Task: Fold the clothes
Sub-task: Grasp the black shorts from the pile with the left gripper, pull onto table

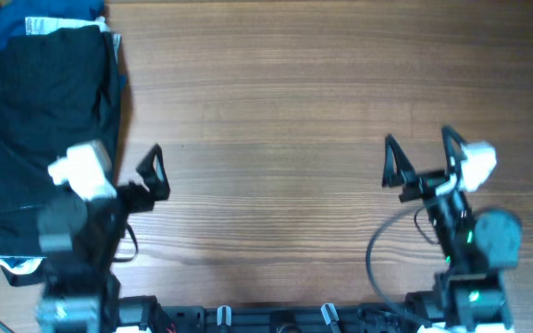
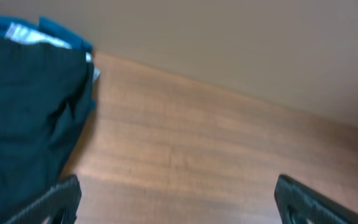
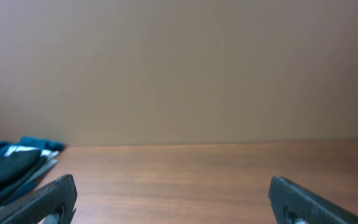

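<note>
A folded black garment (image 1: 44,120) lies on top of blue clothes (image 1: 7,28) in a stack at the table's left edge. It also shows in the left wrist view (image 2: 23,112) and small at the left of the right wrist view (image 3: 5,171). My left gripper (image 1: 154,171) is open and empty, just right of the stack's near end; its fingers frame bare wood (image 2: 176,202). My right gripper (image 1: 421,157) is open and empty over bare wood at the right (image 3: 173,199).
The wooden table (image 1: 276,92) spreads between the two arms. A beige wall (image 3: 179,62) stands behind its far edge. A white cloth's edge shows at the stack's far end.
</note>
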Robot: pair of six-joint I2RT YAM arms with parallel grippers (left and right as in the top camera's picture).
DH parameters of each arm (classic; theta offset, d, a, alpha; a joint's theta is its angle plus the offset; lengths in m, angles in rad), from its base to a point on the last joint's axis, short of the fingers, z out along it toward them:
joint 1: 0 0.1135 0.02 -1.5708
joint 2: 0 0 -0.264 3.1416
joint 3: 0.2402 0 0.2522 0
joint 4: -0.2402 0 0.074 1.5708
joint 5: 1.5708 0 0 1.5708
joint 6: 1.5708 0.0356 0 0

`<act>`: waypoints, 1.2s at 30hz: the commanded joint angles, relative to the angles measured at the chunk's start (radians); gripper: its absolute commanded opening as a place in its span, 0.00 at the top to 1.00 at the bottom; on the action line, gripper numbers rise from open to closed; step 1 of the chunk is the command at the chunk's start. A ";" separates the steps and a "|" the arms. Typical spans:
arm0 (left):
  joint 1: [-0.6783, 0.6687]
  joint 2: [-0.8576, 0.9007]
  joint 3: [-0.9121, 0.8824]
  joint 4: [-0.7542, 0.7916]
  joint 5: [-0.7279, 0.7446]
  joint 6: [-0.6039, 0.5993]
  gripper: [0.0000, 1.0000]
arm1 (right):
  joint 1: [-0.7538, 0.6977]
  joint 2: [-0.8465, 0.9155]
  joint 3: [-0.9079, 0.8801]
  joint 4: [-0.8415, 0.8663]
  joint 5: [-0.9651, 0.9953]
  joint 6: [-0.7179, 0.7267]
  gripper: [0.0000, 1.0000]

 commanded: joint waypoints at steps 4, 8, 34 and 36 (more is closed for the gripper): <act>-0.005 0.499 0.623 -0.417 0.087 0.114 0.00 | 0.003 0.533 0.555 -0.406 -0.131 -0.093 0.00; 0.014 0.705 0.787 -0.467 0.027 0.175 0.00 | 0.003 0.816 0.842 -0.628 -0.136 -0.133 0.00; 0.876 1.469 0.791 -0.201 -0.034 0.493 0.15 | 0.003 1.035 0.882 -0.640 -0.359 -0.138 0.00; 0.893 1.483 0.791 -0.198 -0.034 0.493 0.23 | 0.003 1.036 0.882 -0.640 -0.359 -0.138 0.00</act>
